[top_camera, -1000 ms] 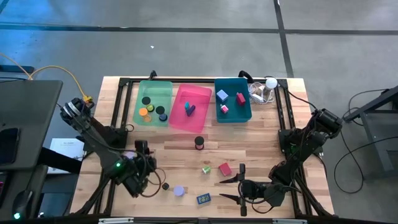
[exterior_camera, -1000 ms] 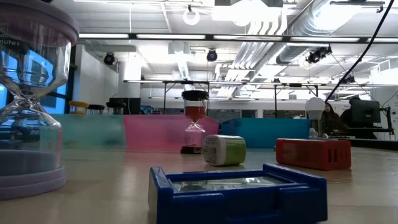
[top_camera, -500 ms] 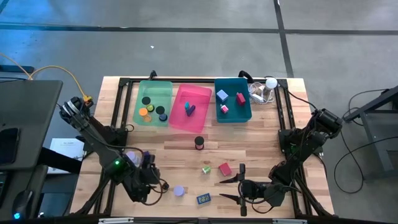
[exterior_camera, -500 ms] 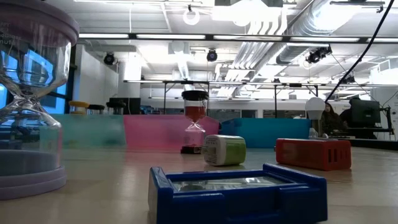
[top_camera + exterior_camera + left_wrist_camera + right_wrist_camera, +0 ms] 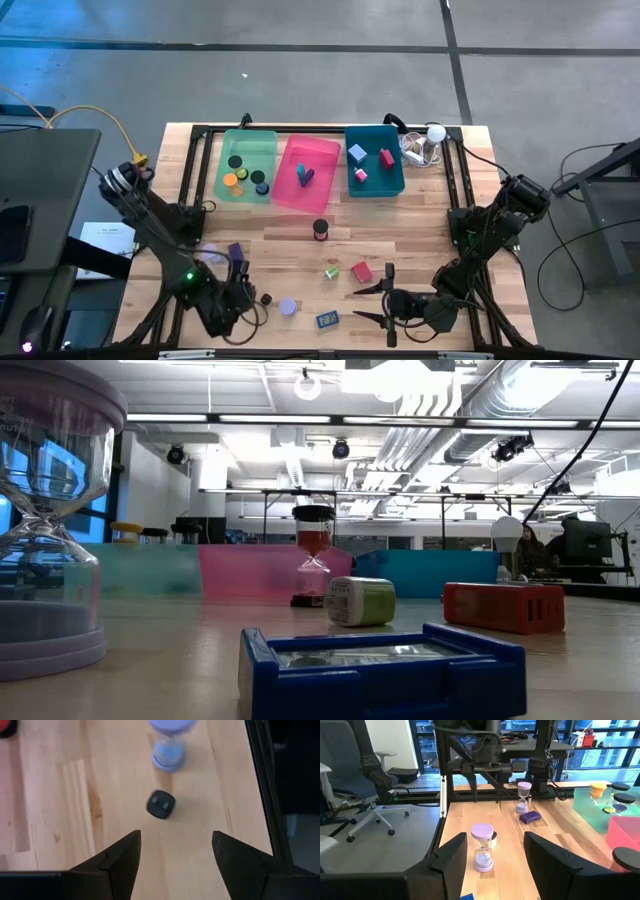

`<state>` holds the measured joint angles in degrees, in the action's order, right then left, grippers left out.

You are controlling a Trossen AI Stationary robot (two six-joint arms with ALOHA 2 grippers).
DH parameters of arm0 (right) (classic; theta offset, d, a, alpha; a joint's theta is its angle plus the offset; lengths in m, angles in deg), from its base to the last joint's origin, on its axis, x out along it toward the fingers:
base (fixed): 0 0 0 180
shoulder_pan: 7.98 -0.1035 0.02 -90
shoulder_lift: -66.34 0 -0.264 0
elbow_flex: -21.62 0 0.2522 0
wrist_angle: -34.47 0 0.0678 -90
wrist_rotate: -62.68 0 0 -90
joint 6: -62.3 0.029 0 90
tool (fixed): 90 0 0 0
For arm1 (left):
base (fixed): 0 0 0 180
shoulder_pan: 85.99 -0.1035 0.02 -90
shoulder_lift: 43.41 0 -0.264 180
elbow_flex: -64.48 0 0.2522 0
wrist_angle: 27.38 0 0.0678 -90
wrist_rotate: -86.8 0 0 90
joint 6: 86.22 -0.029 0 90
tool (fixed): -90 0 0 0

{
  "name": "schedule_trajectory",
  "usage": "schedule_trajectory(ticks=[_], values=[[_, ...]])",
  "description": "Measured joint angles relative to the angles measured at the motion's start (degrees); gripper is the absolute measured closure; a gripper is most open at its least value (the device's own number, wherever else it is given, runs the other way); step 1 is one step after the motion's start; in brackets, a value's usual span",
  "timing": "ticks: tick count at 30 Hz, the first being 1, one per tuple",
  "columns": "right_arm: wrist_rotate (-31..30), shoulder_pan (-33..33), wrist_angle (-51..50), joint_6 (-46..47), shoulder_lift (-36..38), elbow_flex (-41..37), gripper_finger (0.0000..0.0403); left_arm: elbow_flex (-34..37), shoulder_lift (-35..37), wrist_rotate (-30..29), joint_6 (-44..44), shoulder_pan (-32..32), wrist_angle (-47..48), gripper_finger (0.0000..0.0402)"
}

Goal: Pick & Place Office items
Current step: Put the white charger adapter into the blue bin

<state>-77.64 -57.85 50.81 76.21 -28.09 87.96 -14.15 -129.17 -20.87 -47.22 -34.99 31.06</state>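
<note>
Office items lie loose on the wooden table: a small black cube [image 5: 266,298] [image 5: 161,804], a lavender hourglass [image 5: 288,307] [image 5: 170,745], a blue flat piece [image 5: 327,319], a green block [image 5: 331,271], a red block [image 5: 361,272], a dark red hourglass [image 5: 320,229] and a purple block [image 5: 236,251]. My left gripper [image 5: 246,294] [image 5: 175,840] is open and tipped down over the table just left of the black cube, with nothing between its fingers. My right gripper [image 5: 372,304] [image 5: 495,852] waits open and level near the front edge, pointing left.
A green bin [image 5: 247,165], a pink bin [image 5: 308,172] and a teal bin [image 5: 374,160] stand in a row at the far side with small pieces inside. A white ball-topped gadget [image 5: 430,138] sits at the far right corner. A black frame [image 5: 460,200] borders the table.
My left gripper has moved toward the table's near edge, closer to the black cube, and has tipped further downward. The purple block it was covering now shows behind it. Its fingers have stayed open.
</note>
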Motion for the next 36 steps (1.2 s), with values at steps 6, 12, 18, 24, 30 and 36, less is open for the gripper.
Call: schedule_trajectory(ticks=[6,12,18,24,30,36], values=[[0.1,0.0,0.0,0.0,0.0,0.0,0.0218,0.1,-2.9,-4.3,-4.3,3.3,-0.3,0.0165],[1.1,0.0,0.1,0.0,0.0,0.0,0.0218,1.7,-4.3,-11.2,-4.3,4.4,-1.4,0.0165],[1.1,0.0,0.1,0.0,0.0,0.0,0.0218,6.4,-4.3,-10.5,-4.5,3.0,-6.8,0.0165],[1.1,0.0,0.1,0.0,0.0,0.0,0.0218,10.4,-4.2,-10.2,-4.5,2.1,-11.1,0.0165],[1.1,0.0,0.1,0.0,0.0,0.0,0.0218,13.4,-4.2,-8.0,-6.0,2.0,-16.4,0.0165],[1.1,0.0,0.1,0.0,0.0,0.0,0.0218,16.3,-4.2,-7.9,-6.0,2.0,-21.0,0.0165]])
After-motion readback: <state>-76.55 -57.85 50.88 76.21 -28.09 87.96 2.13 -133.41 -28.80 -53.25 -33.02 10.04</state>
